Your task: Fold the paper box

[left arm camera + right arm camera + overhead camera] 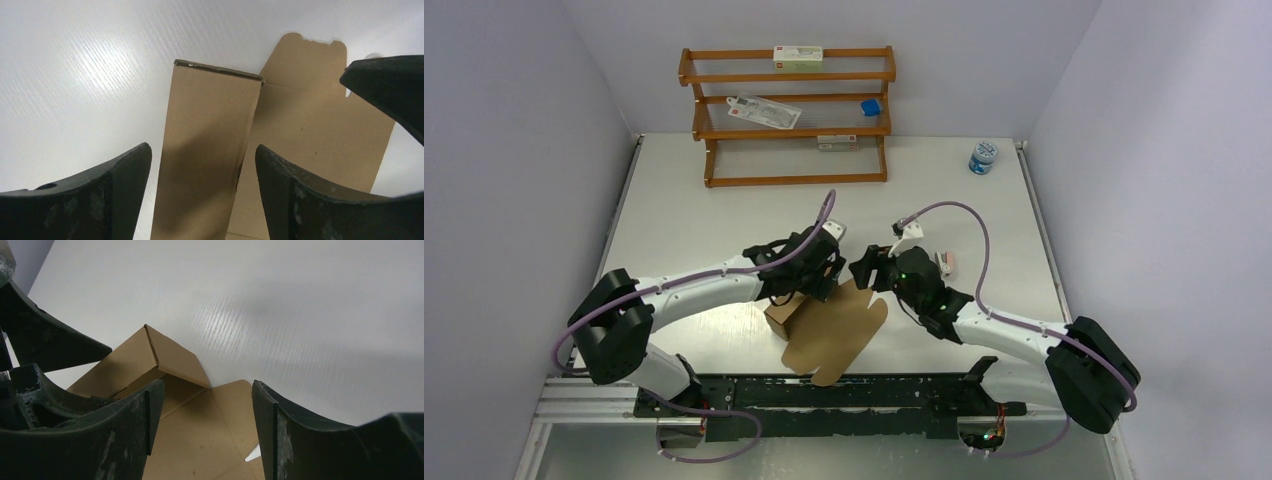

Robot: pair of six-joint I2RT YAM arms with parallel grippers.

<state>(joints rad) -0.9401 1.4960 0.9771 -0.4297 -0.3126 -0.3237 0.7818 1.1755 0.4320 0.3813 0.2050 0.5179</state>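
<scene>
Half-folded paper box [834,335] on tabletop [724,210]; nothing gripped.
Top: it sits between both arms, near the front edge. Left wrist: left fingers [112,197] released, spread astride its raised wall. Right wrist: right fingers [287,440] spread above the flat flap. Risk: unheld wall likely springs flat, or a one-sided push slides the box.

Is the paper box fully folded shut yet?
No, a wide flat panel of the paper box lies unfolded on the table, flaps spread.
</scene>
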